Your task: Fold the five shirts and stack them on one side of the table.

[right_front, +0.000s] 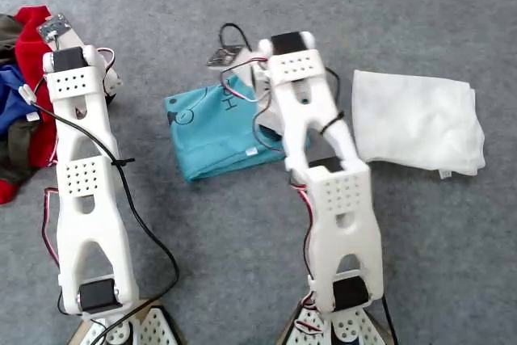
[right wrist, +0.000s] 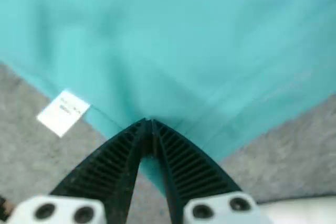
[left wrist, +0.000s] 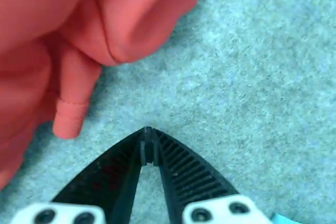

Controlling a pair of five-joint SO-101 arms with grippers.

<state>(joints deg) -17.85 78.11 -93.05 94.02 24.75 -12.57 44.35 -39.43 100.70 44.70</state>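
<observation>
- Teal shirt (right_front: pixel 212 131): folded, lying at the centre of the high view on the grey table (right_front: pixel 242 240). A small white label (right wrist: pixel 63 112) sits at its edge.
- Right gripper (right wrist: pixel 149 129): your fingers are clenched tip to tip right at the teal shirt's hem. You cannot tell whether any cloth is pinched between them.
- White shirt (right_front: pixel 416 123): folded, at the right of the high view, apart from the teal shirt.
- Red shirt (right_front: pixel 31 26): unfolded, in a heap at the left edge of the high view, together with a blue shirt (right_front: pixel 12 90) and a dark garment (right_front: pixel 14 159).
- Left gripper (left wrist: pixel 148 148): your fingers are clenched on nothing, over bare table near a sleeve (left wrist: pixel 71 114) of the red shirt and not touching it.
- Left arm (right_front: pixel 81 135): stretched up the left side of the high view, toward the heap.
- Right arm (right_front: pixel 323 143): stretched up the middle, its far end over the teal shirt's right side.
</observation>
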